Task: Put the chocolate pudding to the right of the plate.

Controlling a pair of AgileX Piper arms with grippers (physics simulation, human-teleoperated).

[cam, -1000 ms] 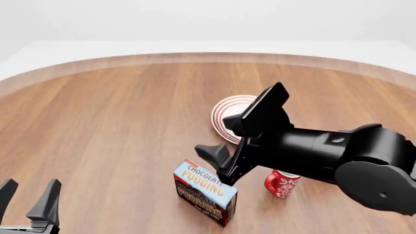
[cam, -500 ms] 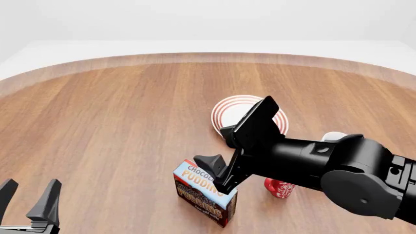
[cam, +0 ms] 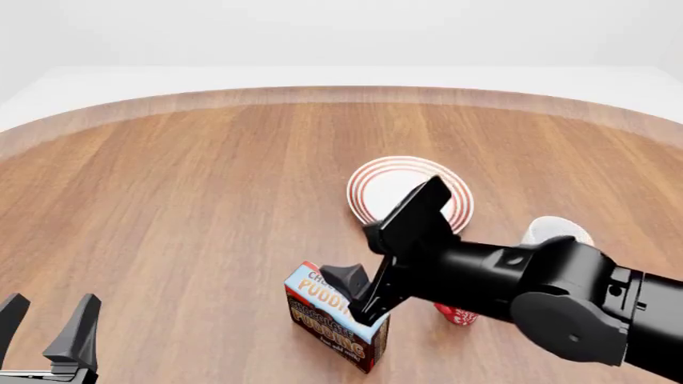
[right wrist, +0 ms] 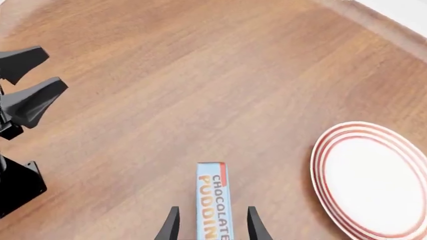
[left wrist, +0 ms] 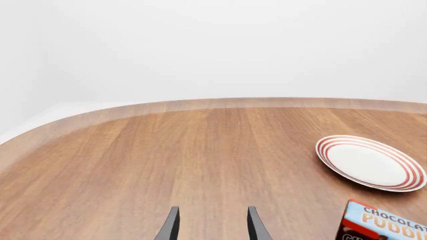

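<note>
1. Right gripper [right wrist: 212, 227] spread just wider than the pudding carton [cam: 333, 316], one finger on each side of its narrow blue top, nothing clamped yet; seemingly lined up over the carton's thin dimension so that a close would catch the two broad faces.
2. Pudding carton upright on its long edge near the tabletop's near edge, a little toward the middle, tilted askew to that edge; well short of the plate [cam: 409, 196] and on the near-left of it, hence not yet at its goal beyond the plate's right rim.
3. Plate flat near the middle of the wooden tabletop [cam: 192, 200], bare, clear of the carton.
4. Left gripper [cam: 48, 336] parked at the near left corner, fingers apart and empty, far from carton and plate; apparently kept out of the way while the right arm works.
5. Red patterned mug [cam: 459, 314] just beyond the carton toward the right edge, mostly covered by the right arm; a white object [cam: 555, 230], probably another mug, peeking above that arm, shape not clear.
6. Carton's right end and the right gripper's fingertips in sight in the front view; contact between fingers and carton impossible to confirm.
7. Carton cut off by the frame in both wrist views.
</note>
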